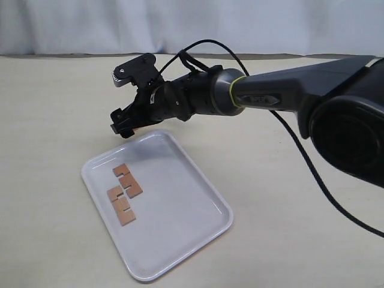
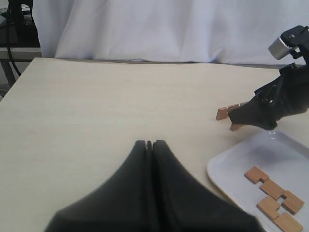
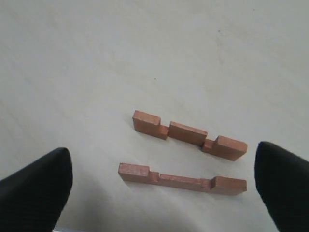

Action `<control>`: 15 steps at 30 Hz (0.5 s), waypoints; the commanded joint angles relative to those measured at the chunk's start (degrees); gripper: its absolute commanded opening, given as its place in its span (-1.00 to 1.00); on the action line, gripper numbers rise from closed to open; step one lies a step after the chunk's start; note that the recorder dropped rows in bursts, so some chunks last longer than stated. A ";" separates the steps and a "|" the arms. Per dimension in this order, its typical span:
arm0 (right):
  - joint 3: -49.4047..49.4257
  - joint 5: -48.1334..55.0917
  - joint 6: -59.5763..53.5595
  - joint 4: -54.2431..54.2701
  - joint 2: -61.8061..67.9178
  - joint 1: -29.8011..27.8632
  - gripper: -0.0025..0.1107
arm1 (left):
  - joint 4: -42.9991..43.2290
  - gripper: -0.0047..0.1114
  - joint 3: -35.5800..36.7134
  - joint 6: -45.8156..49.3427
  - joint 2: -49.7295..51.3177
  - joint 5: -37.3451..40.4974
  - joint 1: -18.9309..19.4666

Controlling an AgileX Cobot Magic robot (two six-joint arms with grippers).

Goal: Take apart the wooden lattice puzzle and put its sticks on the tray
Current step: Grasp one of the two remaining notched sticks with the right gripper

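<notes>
Pale beige table (image 1: 54, 108) fills the scene, white curtain (image 1: 192, 24) behind it. Dark grey right arm (image 1: 288, 90) reaches in from the right across the middle. Large flat white plastic tray (image 1: 180, 222) with rounded corners and a low rim sits near-left of centre. Wooden lattice puzzle is apart, as four short reddish-brown notched wooden sticks. Two sticks on the tray (image 1: 124, 193) lie flat side by side in its left half; contact between them not resolvable. Black right gripper (image 1: 125, 125) is low over the table just beyond the tray's far-left rim, and in the exterior view it covers nearly all of what lies under it. Right wrist view supplies that: the other two sticks, one (image 3: 188, 134) and the second (image 3: 183, 178), lie parallel on bare table, apart from each other, with the right gripper (image 3: 161, 159) spread wide to either side of them, touching neither and holding nothing. Left wrist view shows the ends of that pair (image 2: 227, 113) poking out beside the right gripper (image 2: 258, 116), off the tray (image 2: 227, 186). Only this view shows the black left gripper (image 2: 149, 144): fingers pressed together, nothing between them, over bare table left of the tray.
</notes>
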 commanded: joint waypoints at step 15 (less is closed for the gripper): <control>-0.15 -3.62 -0.50 -1.09 3.37 -0.31 0.71 | 0.15 -0.92 0.20 -0.17 -0.07 -0.72 -0.44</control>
